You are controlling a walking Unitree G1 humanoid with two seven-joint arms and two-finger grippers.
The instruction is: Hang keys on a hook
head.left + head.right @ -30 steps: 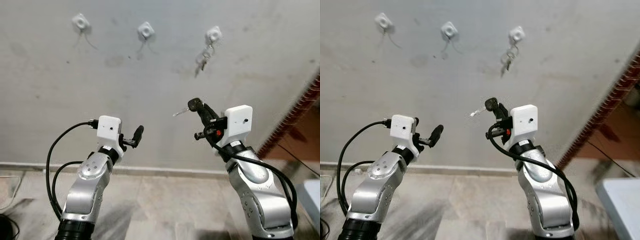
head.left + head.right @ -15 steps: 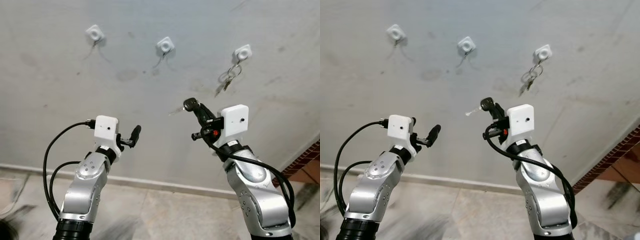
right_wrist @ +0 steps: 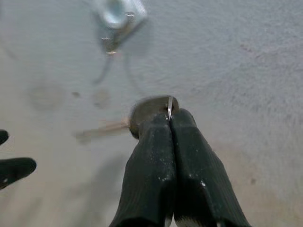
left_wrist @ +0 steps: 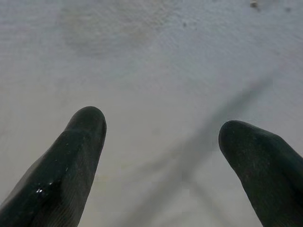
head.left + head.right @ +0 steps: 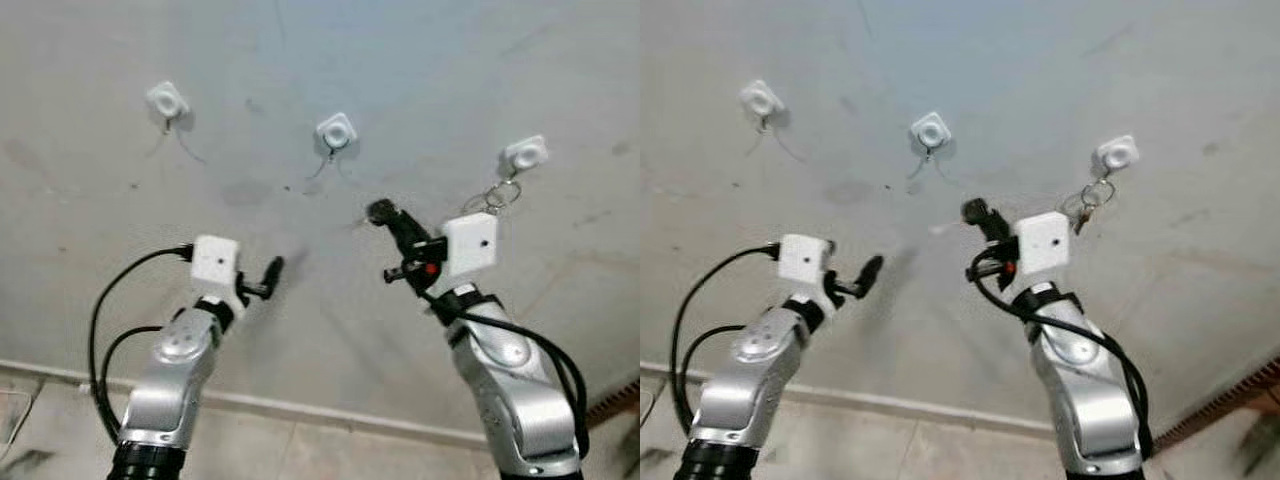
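We hold the key (image 3: 150,108) pinched tight in our right gripper (image 3: 170,118), now just below the middle hook (image 5: 337,131). Over the last second the wall hooks have slid down toward us: we have closed in, so hanging is near. Our right arm reaches up; the left gripper (image 4: 161,137) hovers open, empty.
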